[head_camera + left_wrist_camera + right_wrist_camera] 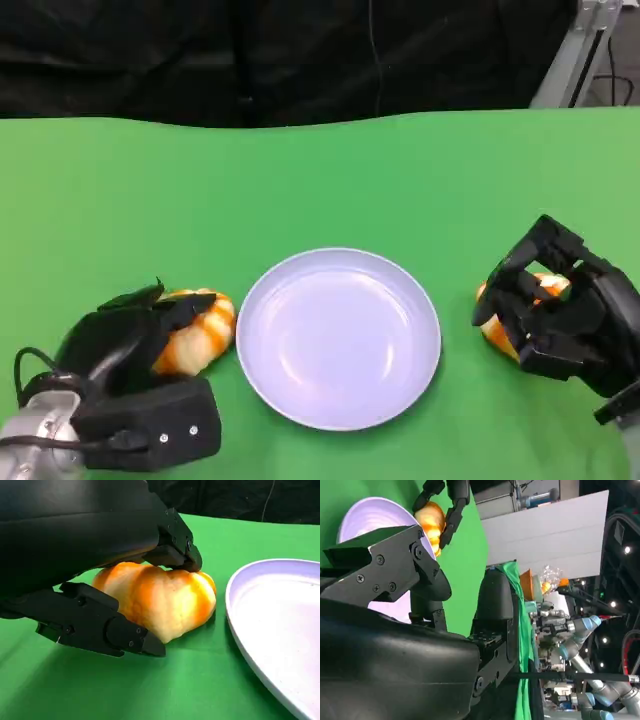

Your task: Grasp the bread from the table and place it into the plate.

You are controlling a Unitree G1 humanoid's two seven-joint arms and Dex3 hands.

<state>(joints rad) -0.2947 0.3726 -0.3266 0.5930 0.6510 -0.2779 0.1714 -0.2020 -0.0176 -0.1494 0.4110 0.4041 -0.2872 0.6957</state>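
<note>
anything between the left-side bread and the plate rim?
Nothing. In the left wrist view, only a bare strip of green table separates the bread from the plate rim. The left hand has its fingers around the bread.

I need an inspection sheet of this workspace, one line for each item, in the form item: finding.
Surface: green table, flat and evenly covered.
Job's things: empty plate at the centre; one bread beside its left rim, on the table; second bread to its right.
Clutter: nothing seen.
Hands: left hand has its fingers around the left bread, which rests on the table; right hand is curled over the second bread, hold unclear.
Cables: black cable looping at the left wrist.
Surroundings: black curtain behind the table; metal frame at the far right.
</note>
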